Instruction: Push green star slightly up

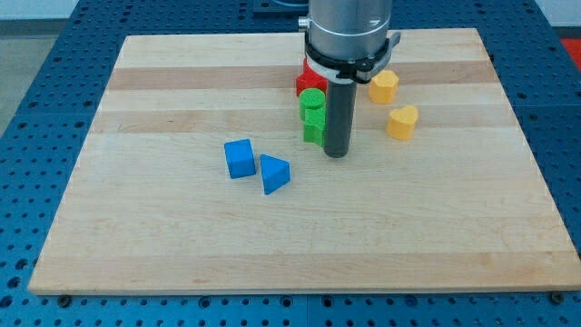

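Green star, red block

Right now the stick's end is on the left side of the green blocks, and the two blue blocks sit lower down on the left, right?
Not quite. My tip is on the right side of the green star, as the camera view shows. The blue cube and blue triangle do sit lower left.

Wooden board on blue perforated table; beyond, possibly floor.

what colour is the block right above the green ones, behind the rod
Red. The red block shows in the camera view, just above the green blocks, partly hidden by the arm.
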### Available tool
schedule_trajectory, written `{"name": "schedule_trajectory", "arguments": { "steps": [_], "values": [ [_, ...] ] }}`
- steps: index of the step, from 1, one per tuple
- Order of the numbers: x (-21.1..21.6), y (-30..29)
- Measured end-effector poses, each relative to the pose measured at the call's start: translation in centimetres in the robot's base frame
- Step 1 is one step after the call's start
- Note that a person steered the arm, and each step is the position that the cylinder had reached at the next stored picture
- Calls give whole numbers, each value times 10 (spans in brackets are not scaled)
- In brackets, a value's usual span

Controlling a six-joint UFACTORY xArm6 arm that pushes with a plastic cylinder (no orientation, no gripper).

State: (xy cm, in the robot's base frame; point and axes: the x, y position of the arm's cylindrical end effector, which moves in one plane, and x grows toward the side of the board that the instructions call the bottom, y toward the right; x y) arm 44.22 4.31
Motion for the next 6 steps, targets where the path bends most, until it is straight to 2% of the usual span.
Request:
{"name": "schedule_trajectory", "arguments": {
  "steps": [6],
  "values": [
    [-16, -10]
  ]
}}
